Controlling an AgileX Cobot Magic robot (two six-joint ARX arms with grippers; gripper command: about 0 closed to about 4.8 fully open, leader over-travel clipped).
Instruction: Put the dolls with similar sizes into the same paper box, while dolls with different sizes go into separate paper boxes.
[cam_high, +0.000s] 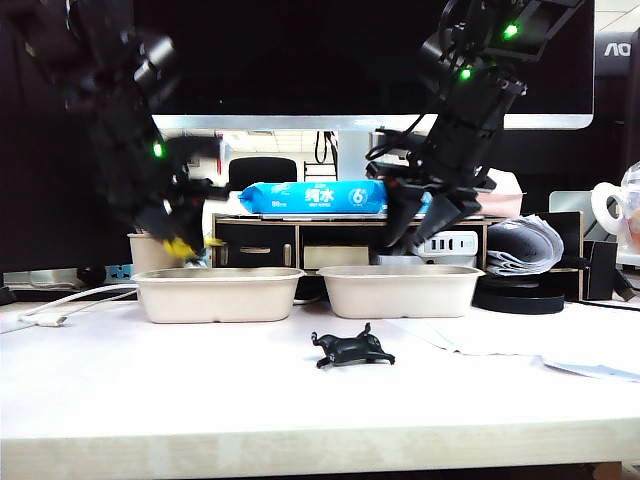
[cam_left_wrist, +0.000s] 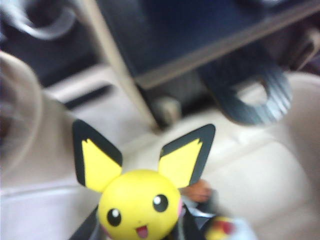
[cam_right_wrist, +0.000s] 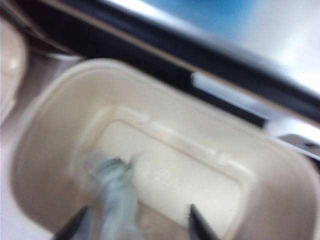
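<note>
— From across the table, what do you see?

— The left gripper (cam_high: 183, 243) hangs above the far left end of the left paper box (cam_high: 219, 293), blurred, with something yellow pinched in it. The right gripper (cam_high: 430, 218) hangs over the right paper box (cam_high: 400, 290), its fingers spread. In front of both boxes, apart from either gripper, the black doll (cam_high: 352, 350) lies on the table (cam_high: 200, 380). Behind the boxes stand a shelf with a blue wipes pack (cam_high: 315, 197) and a monitor (cam_high: 370, 60).

— And the left wrist camera?

— The yellow doll (cam_left_wrist: 139, 202), black-tipped ears up, sits clamped between the left gripper's (cam_left_wrist: 137, 227) jaws. Beyond it lies pale box wall, all blurred.

— The right wrist?

— The right gripper's (cam_right_wrist: 135, 225) two dark fingertips (cam_right_wrist: 199, 225) stand apart with the box's inside (cam_right_wrist: 180, 175) beneath them. A pale-blue smear, the blue doll (cam_right_wrist: 116, 200), is between them; whether it touches either finger I cannot tell.
</note>
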